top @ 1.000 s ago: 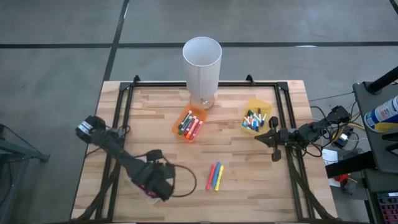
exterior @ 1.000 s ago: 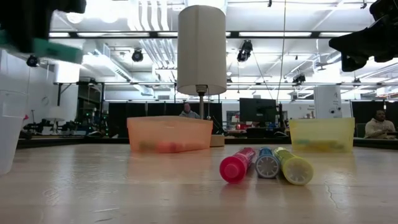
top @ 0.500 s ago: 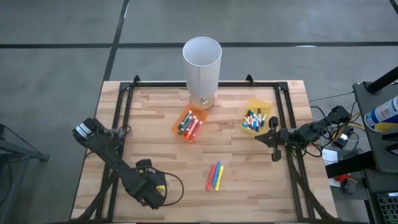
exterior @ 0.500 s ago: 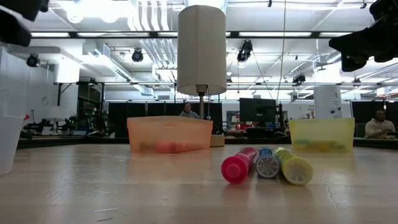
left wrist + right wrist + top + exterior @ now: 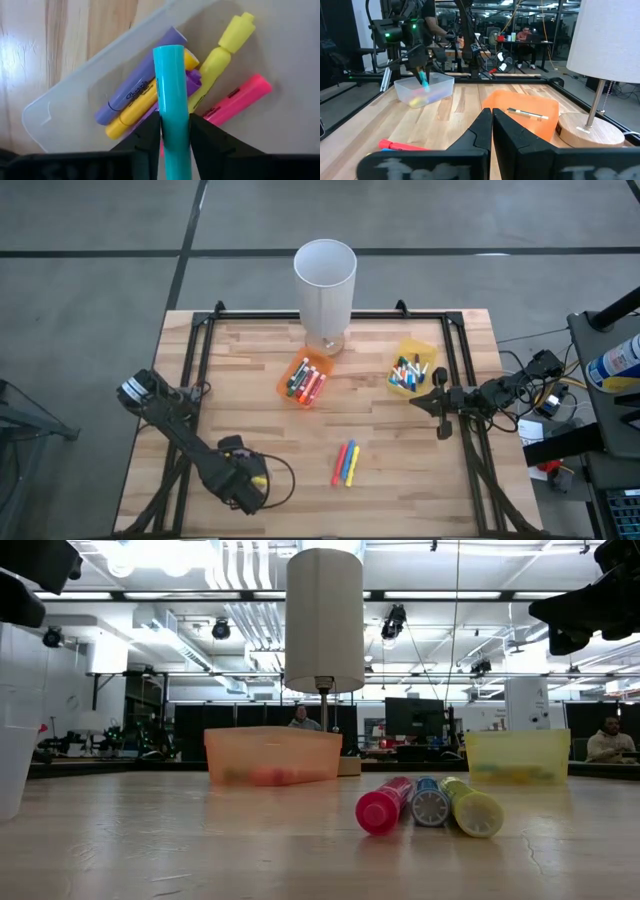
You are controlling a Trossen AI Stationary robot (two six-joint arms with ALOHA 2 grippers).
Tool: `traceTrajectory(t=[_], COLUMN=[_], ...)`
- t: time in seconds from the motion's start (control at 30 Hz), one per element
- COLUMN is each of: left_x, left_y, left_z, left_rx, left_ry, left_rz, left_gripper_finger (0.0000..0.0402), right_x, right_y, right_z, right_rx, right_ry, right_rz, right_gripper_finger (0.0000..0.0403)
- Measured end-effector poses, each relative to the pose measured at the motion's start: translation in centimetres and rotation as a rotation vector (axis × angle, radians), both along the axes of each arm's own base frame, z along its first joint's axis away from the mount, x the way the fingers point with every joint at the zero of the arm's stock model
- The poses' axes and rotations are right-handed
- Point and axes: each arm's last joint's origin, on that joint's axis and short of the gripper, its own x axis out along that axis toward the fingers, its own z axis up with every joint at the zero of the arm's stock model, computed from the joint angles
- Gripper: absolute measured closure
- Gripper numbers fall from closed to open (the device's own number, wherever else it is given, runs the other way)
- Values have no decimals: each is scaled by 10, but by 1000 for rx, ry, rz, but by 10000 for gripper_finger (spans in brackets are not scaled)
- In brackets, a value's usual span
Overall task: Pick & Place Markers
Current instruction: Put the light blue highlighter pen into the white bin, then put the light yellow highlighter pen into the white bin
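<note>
At table's 7 o'clock: left gripper [image 5: 174,131] clamped on teal marker [image 5: 171,100], over clear bin [image 5: 60,112] holding purple, yellow, pink markers. Step: drop-off; next, release. Centre: three markers [image 5: 345,464] loose. 3 o'clock: right gripper [image 5: 441,392] closed, empty.

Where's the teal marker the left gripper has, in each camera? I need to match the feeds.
High view: hidden under the left gripper, near the table's front-left.
Low view: not in it.
Left wrist view: teal marker upright between the fingers, over the clear bin.
Right wrist view: small teal stick hanging above the clear bin.
Shared landmark: the clear bin.
</note>
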Motion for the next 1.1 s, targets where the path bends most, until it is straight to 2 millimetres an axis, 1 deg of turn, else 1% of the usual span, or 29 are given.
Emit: traceTrajectory(t=[0.27, 0.43, 0.63, 0.73, 0.83, 0.93, 1.03, 1.1], left_x=[0, 0, 0, 3, 8, 13, 18, 20], left_y=[0, 0, -1, -1, 0, 1, 1, 1], left_z=[0, 0, 1, 4, 9, 16, 21, 22], left_rx=[-4, -5, -59, -76, -75, -28, 30, 41], left_ry=[-7, -5, 50, 44, 15, -77, -188, -228], left_rz=[45, 32, 25, 51, 100, 148, 157, 139], left_gripper_finger=[285, 283, 282, 282, 282, 282, 282, 282], right_x=[0, 0, 0, 0, 0, 0, 0, 0], right_y=[0, 0, 0, 0, 0, 0, 0, 0], right_z=[0, 0, 0, 0, 0, 0, 0, 0], right_rx=[0, 0, 0, 0, 0, 0, 0, 0], right_ry=[0, 0, 0, 0, 0, 0, 0, 0], right_rz=[0, 0, 0, 0, 0, 0, 0, 0], right_gripper_finger=[394, 394, 394, 394, 394, 394, 394, 394])
